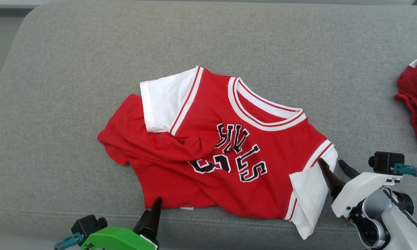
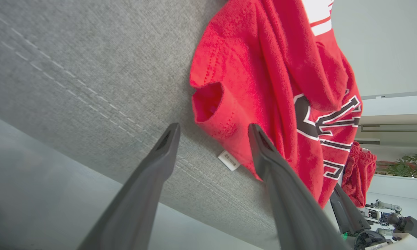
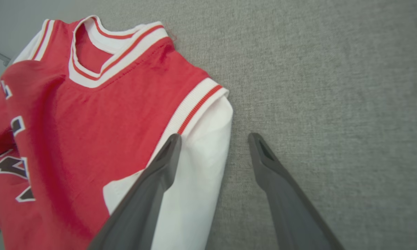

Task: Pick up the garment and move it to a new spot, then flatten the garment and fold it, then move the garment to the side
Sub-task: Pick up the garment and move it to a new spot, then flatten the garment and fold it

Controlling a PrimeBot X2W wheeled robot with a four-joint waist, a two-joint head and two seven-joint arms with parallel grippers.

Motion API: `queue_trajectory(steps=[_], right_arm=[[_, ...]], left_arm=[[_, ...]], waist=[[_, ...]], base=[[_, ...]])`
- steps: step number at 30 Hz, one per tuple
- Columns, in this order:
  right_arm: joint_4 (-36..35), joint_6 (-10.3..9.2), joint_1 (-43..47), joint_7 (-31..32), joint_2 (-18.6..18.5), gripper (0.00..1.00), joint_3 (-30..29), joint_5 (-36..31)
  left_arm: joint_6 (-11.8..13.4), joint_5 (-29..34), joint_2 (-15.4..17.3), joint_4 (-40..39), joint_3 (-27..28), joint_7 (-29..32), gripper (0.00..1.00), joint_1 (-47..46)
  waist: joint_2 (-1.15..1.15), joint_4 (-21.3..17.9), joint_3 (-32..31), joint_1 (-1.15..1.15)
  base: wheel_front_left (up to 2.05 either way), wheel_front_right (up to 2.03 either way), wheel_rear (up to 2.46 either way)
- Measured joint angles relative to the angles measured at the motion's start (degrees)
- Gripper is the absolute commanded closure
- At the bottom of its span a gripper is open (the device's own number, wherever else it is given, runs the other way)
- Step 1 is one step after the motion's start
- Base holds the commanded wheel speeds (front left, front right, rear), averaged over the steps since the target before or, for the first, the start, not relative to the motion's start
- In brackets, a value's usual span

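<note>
The garment (image 1: 208,149) is a red jersey with white sleeves and black lettering. It lies rumpled on the grey cushion (image 1: 90,52), its collar toward the back right. My left gripper (image 1: 152,208) stands open at the jersey's near hem. In the left wrist view the fingers of the left gripper (image 2: 214,125) straddle the red hem corner of the garment (image 2: 264,69) beside a small white label. My right gripper (image 1: 330,161) is open at the near white sleeve. In the right wrist view the right gripper (image 3: 215,135) has one finger over the sleeve of the garment (image 3: 90,121) and one over bare cushion.
A second red cloth (image 1: 415,97) lies bunched at the cushion's right edge, also seen as the red cloth (image 2: 359,173) in the left wrist view. The cushion's stitched front edge runs just below the jersey. Wide bare grey fabric lies behind and to the left of it.
</note>
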Motion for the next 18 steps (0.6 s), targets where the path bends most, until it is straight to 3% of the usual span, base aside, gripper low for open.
queue_trajectory(steps=[5, 16, 18], right_arm=[[0.0, 0.04, -0.3, 0.0, 0.0, 0.0, 0.5, 0.0], [0.4, 0.65, -1.1, 0.5, 0.3, 0.0, 0.6, 0.2], [0.4, 0.77, -1.1, 0.5, 0.3, 0.0, 0.6, 0.4]], left_arm=[[0.0, -3.1, -1.1, -1.2, 1.2, 0.8, 0.0, 0.0], [0.0, -3.2, -1.3, -2.0, 1.4, 1.3, 0.01, -0.1], [0.0, -3.2, -1.3, -2.2, 1.4, 1.3, 0.55, -0.1]], waist=[[0.0, 0.2, 0.1, 0.0], [0.0, 0.0, 0.6, 0.0], [0.0, -0.1, 0.6, 0.0]], base=[[0.0, 0.0, 0.0], [0.0, 0.0, 0.0], [0.0, 0.0, 0.0]])
